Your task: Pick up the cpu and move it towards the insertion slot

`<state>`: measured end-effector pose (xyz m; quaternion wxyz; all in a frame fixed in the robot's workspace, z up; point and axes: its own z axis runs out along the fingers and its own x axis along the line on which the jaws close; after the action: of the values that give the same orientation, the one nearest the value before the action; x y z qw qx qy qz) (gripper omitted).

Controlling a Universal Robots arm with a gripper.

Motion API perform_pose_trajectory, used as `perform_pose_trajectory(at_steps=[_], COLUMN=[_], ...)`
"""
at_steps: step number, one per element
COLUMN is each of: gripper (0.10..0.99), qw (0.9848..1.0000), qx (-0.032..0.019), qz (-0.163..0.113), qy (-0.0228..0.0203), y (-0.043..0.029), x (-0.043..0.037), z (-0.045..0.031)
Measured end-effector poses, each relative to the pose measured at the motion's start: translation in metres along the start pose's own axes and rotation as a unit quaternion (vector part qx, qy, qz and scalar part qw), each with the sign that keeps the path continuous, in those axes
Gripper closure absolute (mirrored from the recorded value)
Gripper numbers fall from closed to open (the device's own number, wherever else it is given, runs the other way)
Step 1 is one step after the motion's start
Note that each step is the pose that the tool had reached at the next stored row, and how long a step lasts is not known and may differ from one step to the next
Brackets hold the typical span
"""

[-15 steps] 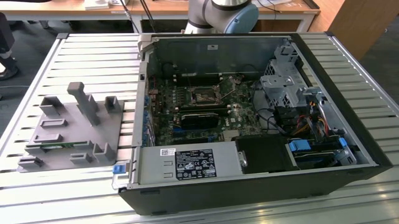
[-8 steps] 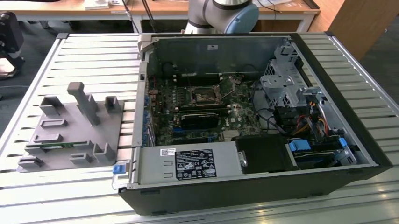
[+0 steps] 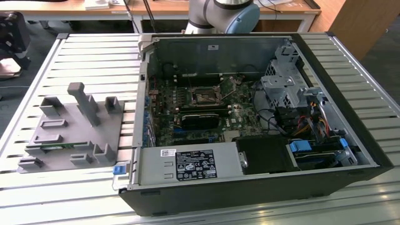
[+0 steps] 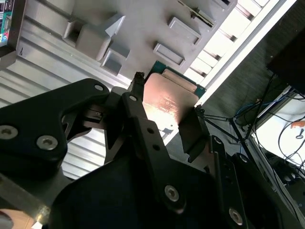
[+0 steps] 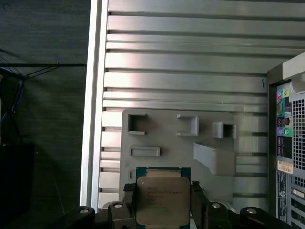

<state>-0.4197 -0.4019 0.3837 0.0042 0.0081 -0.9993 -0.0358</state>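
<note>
Pinching flat, shiny square cpu

The cpu is gleaming silver-grey with a green rim, the pincer is showing black, the fixture pale grey, the bench shining in silver stripes.

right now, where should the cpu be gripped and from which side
By two opposite thin edges, approached square to its flat metal top: the cpu is a thin flat square, so only its rim offers purchase. In the first wrist view the gripper has its fingers on those two edges.
</note>
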Motion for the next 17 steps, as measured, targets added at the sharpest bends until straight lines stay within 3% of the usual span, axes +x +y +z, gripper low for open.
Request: perform_pose_trajectory(at_steps=[5,17], gripper=[0.545,0.545], qw=[1.0000,1.0000], qx=[-0.0001,-0.0004], qz=[0.000,0.000], qy=[-0.0001,-0.0002], y=[0.0002,-0.0002], x=[-0.0046,-0.0378], z=[-0.0038,-0.0042])
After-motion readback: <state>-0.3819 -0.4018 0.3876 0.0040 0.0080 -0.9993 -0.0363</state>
